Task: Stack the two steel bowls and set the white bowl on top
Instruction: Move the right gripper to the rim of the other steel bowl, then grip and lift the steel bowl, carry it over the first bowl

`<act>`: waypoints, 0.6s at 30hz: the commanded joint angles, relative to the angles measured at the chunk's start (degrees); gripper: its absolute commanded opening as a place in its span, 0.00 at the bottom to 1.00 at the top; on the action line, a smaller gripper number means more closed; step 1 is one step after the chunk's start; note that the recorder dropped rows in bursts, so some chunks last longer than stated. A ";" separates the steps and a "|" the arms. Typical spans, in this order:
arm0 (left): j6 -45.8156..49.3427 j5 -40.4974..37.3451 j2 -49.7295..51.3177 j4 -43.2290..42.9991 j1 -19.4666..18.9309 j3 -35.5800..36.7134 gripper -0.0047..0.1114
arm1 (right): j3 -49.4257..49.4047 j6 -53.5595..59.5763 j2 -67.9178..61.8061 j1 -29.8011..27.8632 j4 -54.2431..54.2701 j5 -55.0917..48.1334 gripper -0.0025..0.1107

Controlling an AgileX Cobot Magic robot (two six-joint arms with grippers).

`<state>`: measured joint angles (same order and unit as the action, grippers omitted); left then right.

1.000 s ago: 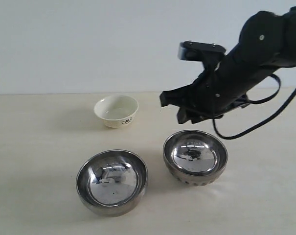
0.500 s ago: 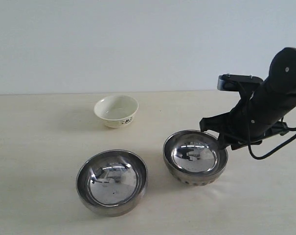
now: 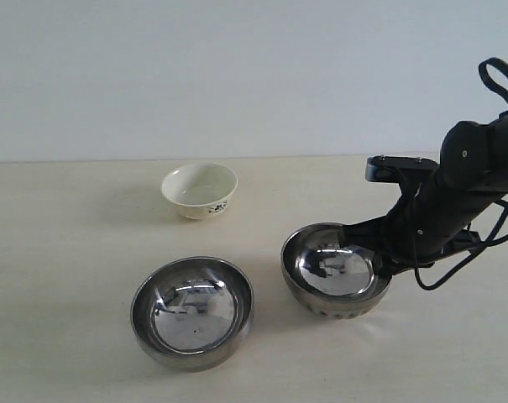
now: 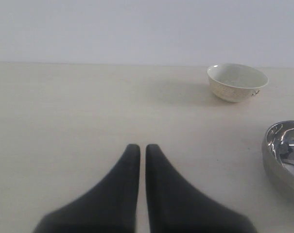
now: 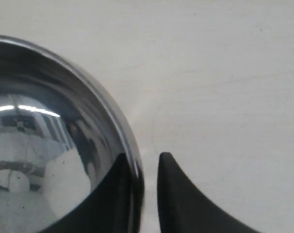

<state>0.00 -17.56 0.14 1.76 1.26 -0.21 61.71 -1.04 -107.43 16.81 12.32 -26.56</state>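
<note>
Steel bowls, two of them, sat open side up and well apart on the desk (image 3: 69, 252). The right steel bowl (image 3: 336, 269) lay under the working arm and the left steel bowl (image 3: 192, 312) nearer the front of the exterior view. The white bowl (image 3: 200, 190) stood alone behind them, touching neither.

The step in hand looked like the grasp of the right steel bowl for the first stack. The right gripper (image 5: 143, 158) straddled that bowl's rim with its fingers a little apart. One finger was inside the bowl, and the other was outside with a sliver of desk showing between it and the wall, so it was not yet pinching. The left gripper (image 4: 143, 148) was held well above bare desk with its fingers all but pressed together, holding nothing.

The next move probably called for closing on the thin rim, then lifting the bowl level and lowering it squarely into the left steel bowl.

Both steel bowls were deep, rounded and mirror-bright, with thin lips. That polished metal would likely be slippery in a pinch, and a tilted lift might let the bowl swing. The white bowl was smaller, of glazed cream ceramic, with a flared rim and a small dark mark on its outside. The desk was pale, matte and flat.
</note>
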 commanded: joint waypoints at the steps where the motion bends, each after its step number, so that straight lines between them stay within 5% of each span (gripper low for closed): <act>1: -0.48 -0.05 -0.14 0.36 -0.15 0.21 0.07 | -0.08 0.05 -0.04 -0.27 0.45 0.55 0.02; 12: -0.48 -0.05 -0.14 0.36 -0.15 0.21 0.07 | 0.26 1.04 7.29 -0.27 2.82 -3.11 0.02; 18: -0.48 -0.05 -0.14 0.36 -0.15 0.21 0.07 | 0.26 9.04 13.45 -0.16 13.73 -5.65 0.02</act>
<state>0.00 -17.56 0.14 1.76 1.26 -0.21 61.71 3.70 -96.32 16.67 20.72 -31.09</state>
